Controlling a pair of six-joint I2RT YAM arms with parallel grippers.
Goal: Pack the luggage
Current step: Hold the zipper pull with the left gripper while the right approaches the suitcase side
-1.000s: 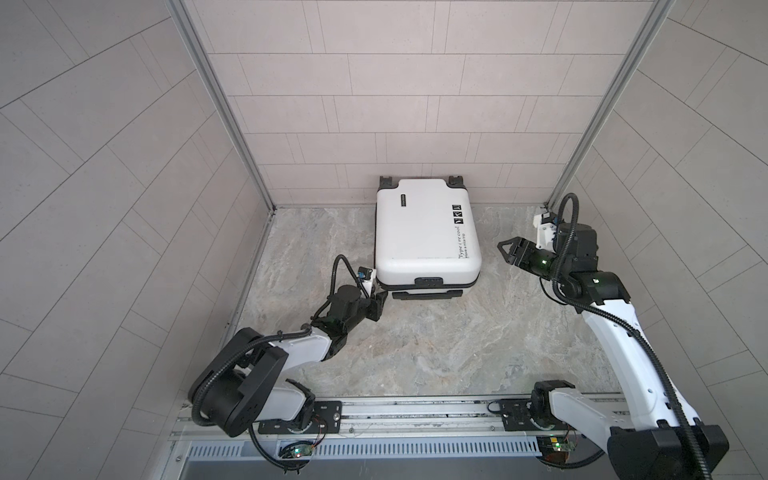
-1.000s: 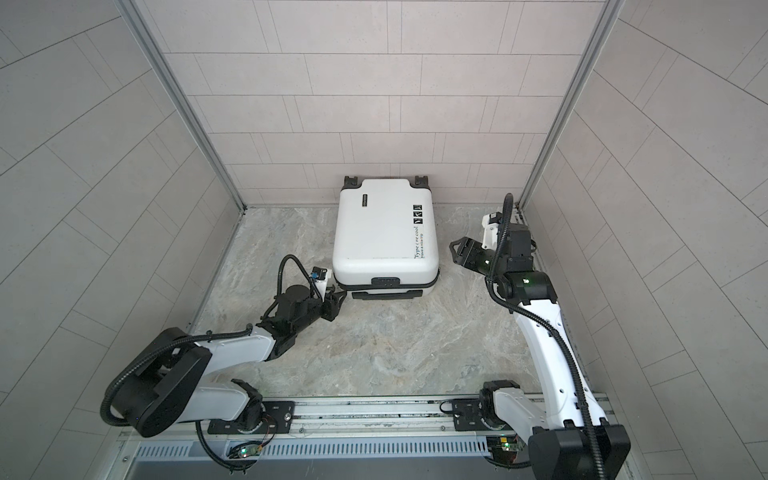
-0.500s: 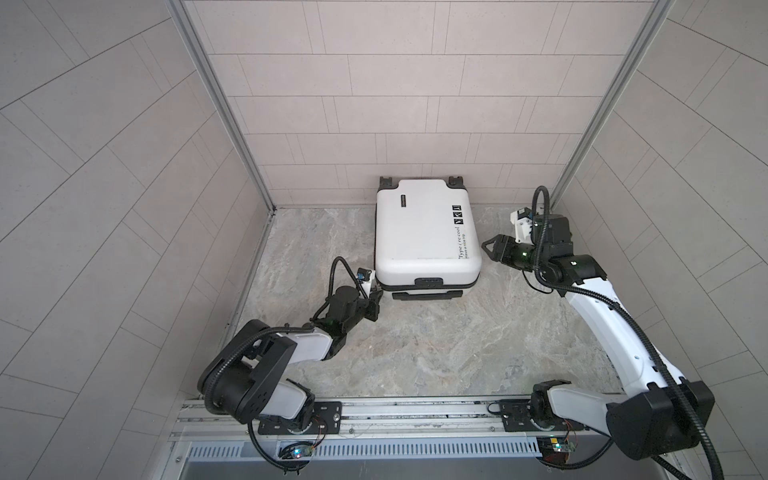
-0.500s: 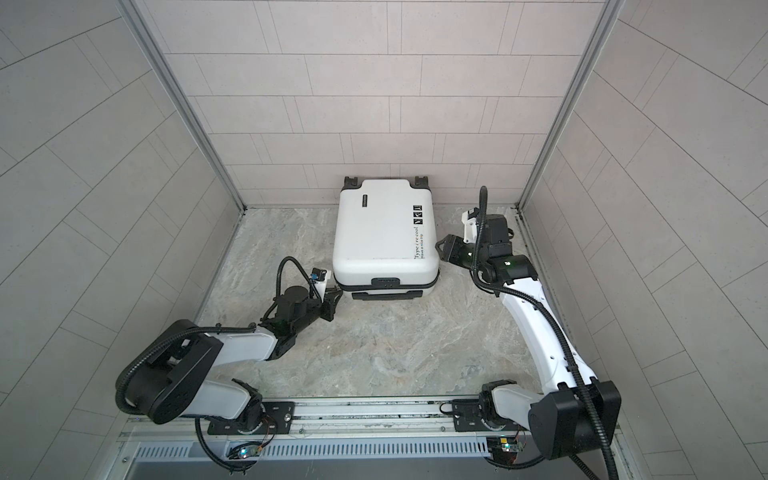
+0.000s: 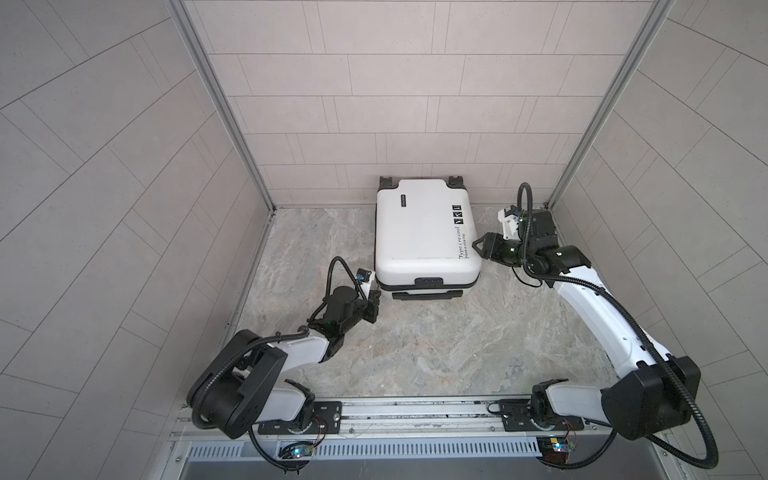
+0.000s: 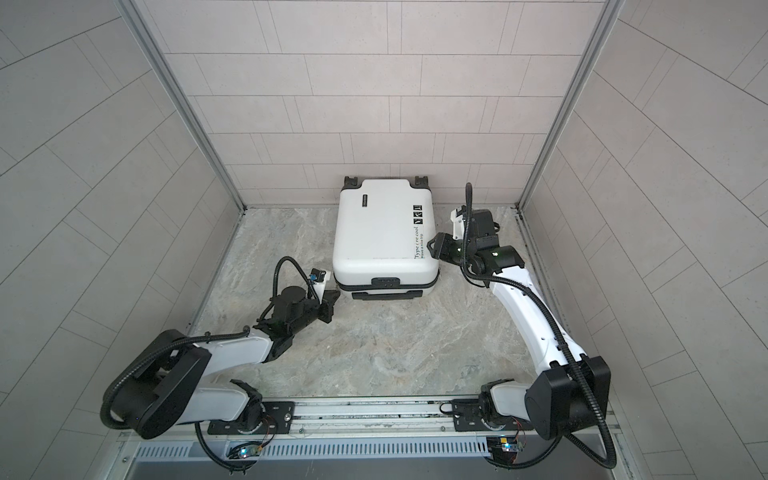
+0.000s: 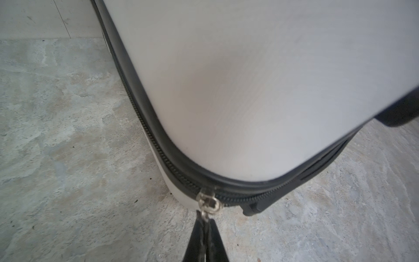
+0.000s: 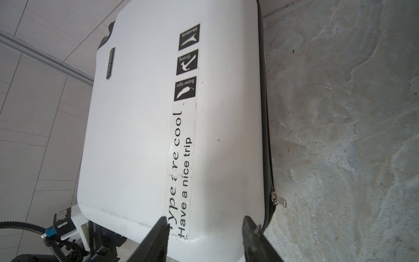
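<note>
Luggage (image 5: 424,237) lies flat; left gripper (image 7: 205,229) clamped on zip pull (image 7: 205,214); right gripper (image 8: 204,229) jaws apart at right near corner.

Suitcase at the far edge, bare surface in front

The closed white suitcase (image 5: 424,237) lies flat at the middle of the surface's (image 5: 415,353) far edge, its wheeled end right up by the back wall (image 5: 395,124), leaving no visible way behind it. Bare strips run along both its long sides toward the far corners. The right gripper (image 5: 478,245) hovers with jaws spread at the suitcase's near right corner and crowds that strip. The left gripper (image 5: 376,297) blocks the near left corner, pinched on the zipper pull (image 7: 207,204). Between the two arms, the near half of the surface lies bare up to the suitcase's handle side.
</note>
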